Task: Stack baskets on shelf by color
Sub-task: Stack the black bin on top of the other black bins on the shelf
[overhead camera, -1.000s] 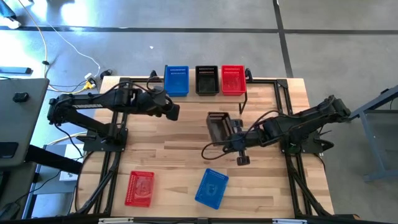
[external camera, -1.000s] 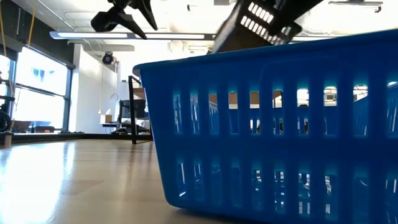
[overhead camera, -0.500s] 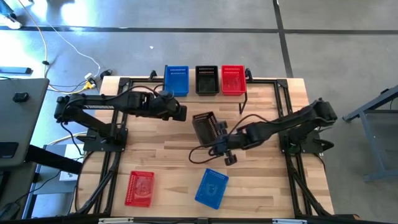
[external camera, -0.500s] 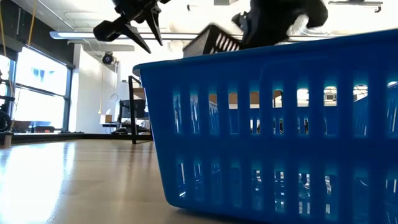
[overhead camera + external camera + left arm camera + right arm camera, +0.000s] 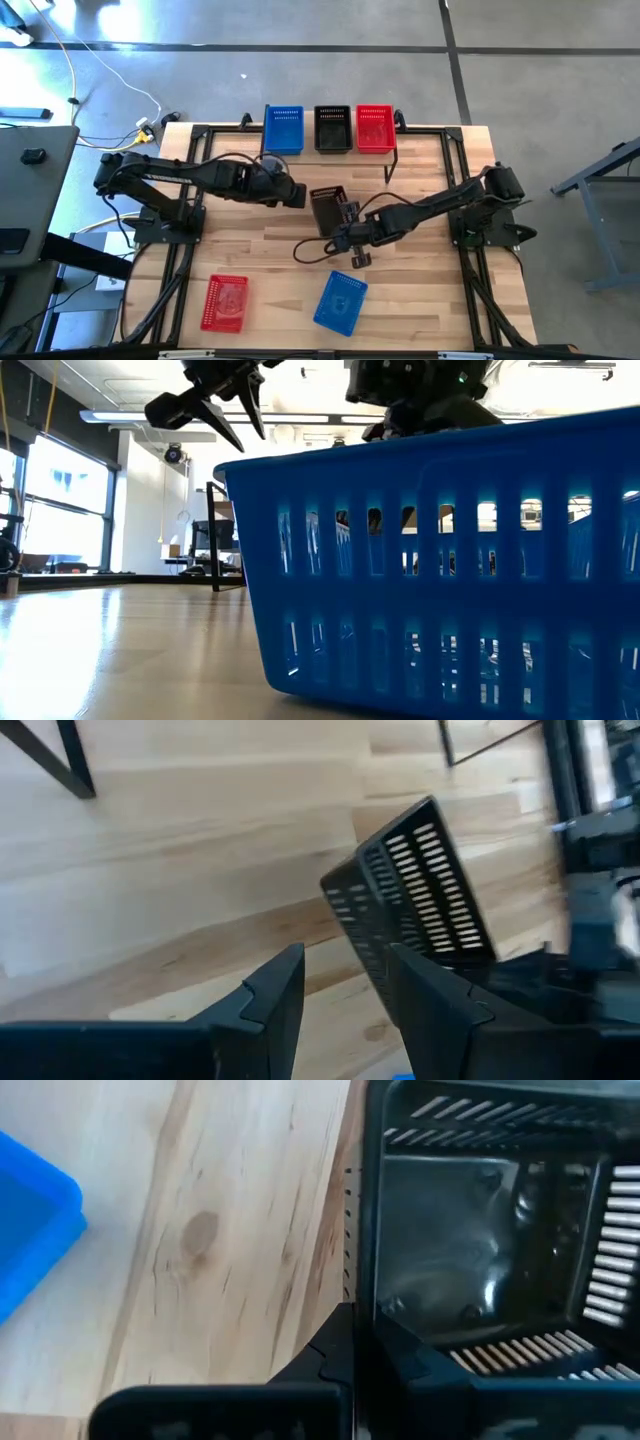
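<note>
Spanning the tabletop far edge, shelf is carrying blue, black, red baskets. Right gripper is pinching black basket's wall mid-table; left gripper, jaws spread, is hovering just beside it. Loose blue basket and red basket are lying nr front edge.

Probably a lab: concrete floor, trailing cables.

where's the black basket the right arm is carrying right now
In the high view the held black basket is over mid-table, gripped by the right gripper, with the open left gripper just beside it.
</note>
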Controlling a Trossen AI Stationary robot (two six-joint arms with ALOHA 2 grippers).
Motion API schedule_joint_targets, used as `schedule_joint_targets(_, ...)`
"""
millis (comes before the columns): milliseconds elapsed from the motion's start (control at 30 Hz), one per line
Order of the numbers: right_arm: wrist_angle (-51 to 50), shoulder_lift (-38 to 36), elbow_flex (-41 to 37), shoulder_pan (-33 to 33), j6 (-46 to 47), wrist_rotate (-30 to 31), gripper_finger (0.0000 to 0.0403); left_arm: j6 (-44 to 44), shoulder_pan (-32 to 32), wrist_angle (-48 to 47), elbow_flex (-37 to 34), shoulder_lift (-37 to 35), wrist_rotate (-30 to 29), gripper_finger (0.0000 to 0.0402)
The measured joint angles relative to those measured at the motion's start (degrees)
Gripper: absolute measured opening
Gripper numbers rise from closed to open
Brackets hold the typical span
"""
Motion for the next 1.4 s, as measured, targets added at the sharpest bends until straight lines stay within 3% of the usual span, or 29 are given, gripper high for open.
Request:
schedule_joint_targets(500, 0.2, 0.3, 4.9, -0.5, -0.3, 0.6, 0.0000, -1.5, -1.4, 9.2, 0.0, 5.7, 0.7, 0.0133)
schedule_joint_targets(1400, -2.3, 0.7, 9.7, 0.7, 0.0, 4.6, 0.0000, -4.2, -0.5, 8.2, 0.0, 5.8, 1.3, 0.0119)
